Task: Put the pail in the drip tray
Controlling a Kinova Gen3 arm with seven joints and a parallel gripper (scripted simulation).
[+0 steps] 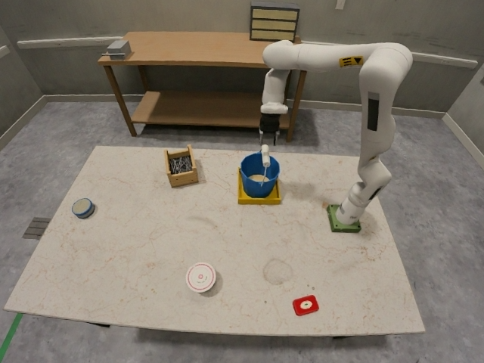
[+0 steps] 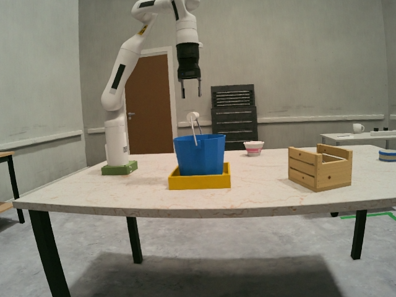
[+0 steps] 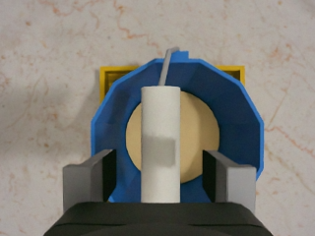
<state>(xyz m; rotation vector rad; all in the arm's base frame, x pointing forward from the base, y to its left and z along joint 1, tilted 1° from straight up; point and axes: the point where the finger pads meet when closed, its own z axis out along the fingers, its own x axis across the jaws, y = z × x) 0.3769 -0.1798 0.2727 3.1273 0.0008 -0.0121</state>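
The blue pail (image 1: 259, 174) stands upright inside the yellow drip tray (image 1: 259, 193). In the exterior view the pail (image 2: 200, 154) sits down within the tray (image 2: 199, 180) walls. Its wire handle stands up with a white grip (image 2: 192, 116) at the top. My gripper (image 2: 190, 90) is open and empty, straight above the grip with a clear gap below the fingertips. In the wrist view the open fingers flank the white grip (image 3: 159, 143) from above, and the pail (image 3: 177, 128) covers most of the tray (image 3: 113, 76).
A wooden crate of nails (image 1: 181, 166) stands left of the tray. A blue-rimmed disc (image 1: 82, 207), a white round lid (image 1: 200, 277) and a red square piece (image 1: 305, 305) lie on the table. The arm's green base (image 1: 342, 220) is to the right.
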